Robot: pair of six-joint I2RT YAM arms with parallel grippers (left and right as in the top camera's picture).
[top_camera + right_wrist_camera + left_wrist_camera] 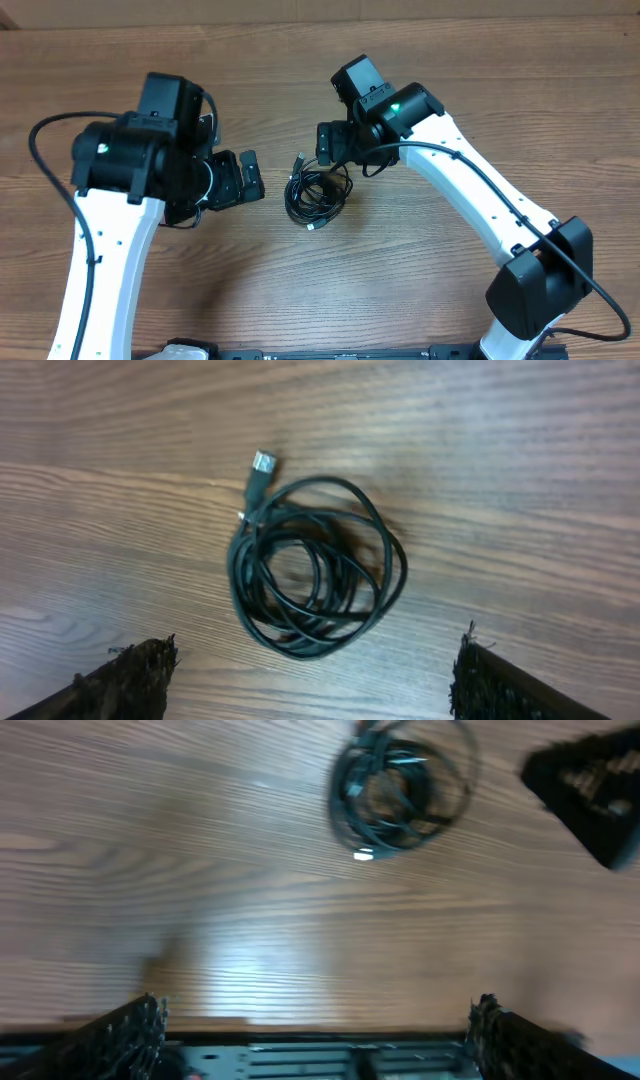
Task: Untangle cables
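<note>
Cable is lying as a loose black coil mid-surface, w/ several loops crossing each other. I'm judging it light, soft and floppy, prob. a bit slick, so lifting from the middle would likely be dragging the whole bundle along. Best hold, imo: the stiff plug poking out at the coil's edge, or the strand right behind it. Both my jaws are gaping wide, gripping nothing. Right jaws are hovering well above the coil. Left jaws are sitting near it on the left side, not touching. Coil is lying under the right pair.
</note>
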